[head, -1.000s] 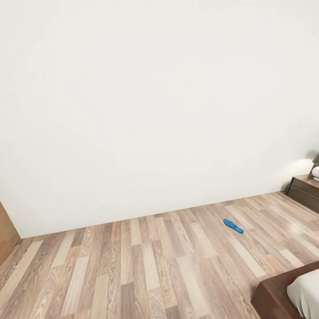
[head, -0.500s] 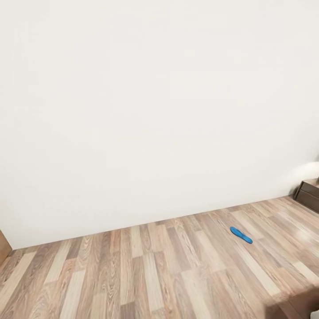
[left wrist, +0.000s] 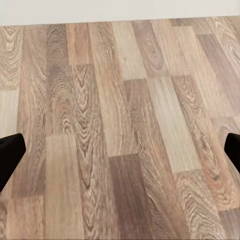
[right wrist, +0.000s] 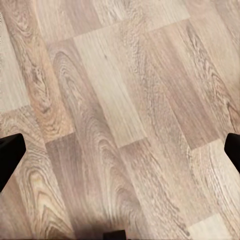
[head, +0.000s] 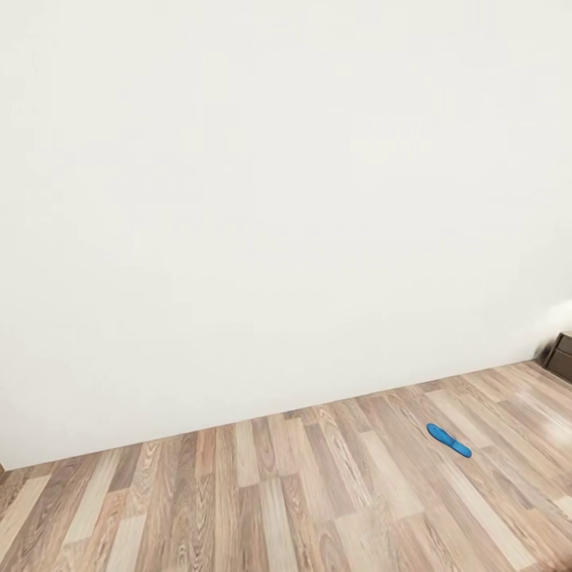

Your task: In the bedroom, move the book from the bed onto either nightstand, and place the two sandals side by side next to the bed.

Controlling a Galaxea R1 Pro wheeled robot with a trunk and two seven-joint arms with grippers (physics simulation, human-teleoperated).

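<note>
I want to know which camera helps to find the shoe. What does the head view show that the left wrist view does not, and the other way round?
Head view alone: one blue sandal lying flat on the floor, apart from the wall, and the dark corner of a nightstand at the right edge. Left wrist view alone: the left gripper, its two dark fingertips wide apart with nothing between them. Both share the wood-plank floor and the white wall.

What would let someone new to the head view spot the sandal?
Start at the white wall and drop to the wood-plank floor below it. Toward the right, short of the dark cabinet at the edge, lies one flat sandal. It is the sole bright blue thing on the brown boards.
</note>
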